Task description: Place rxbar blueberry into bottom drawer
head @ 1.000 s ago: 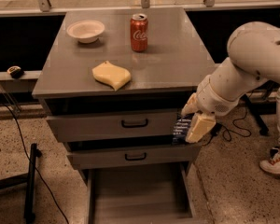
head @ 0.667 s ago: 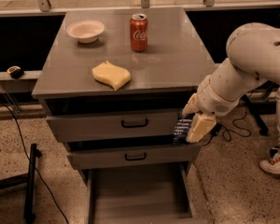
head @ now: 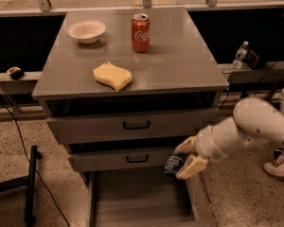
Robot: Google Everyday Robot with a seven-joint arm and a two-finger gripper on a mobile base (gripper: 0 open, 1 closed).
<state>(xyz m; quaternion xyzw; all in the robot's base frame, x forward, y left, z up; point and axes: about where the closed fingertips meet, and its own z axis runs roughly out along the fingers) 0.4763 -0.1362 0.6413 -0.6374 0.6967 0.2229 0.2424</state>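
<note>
Grey cabinet [head: 180, 60], speckled floor [head: 19, 150], gripper [head: 181, 159] holding rxbar blueberry [head: 172, 165] above bottom drawer [head: 137, 200]

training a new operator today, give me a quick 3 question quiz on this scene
1. True or false: the gripper, at the bottom drawer's right edge, holds the rxbar.
2. The bottom drawer is: A open, B shut, C removed.
3. Fill in: the red ___ stands beside the bowl.
Key: 1 true; 2 A; 3 can.

Speckled floor [head: 236, 197], grey cabinet [head: 180, 65], dim light
</note>
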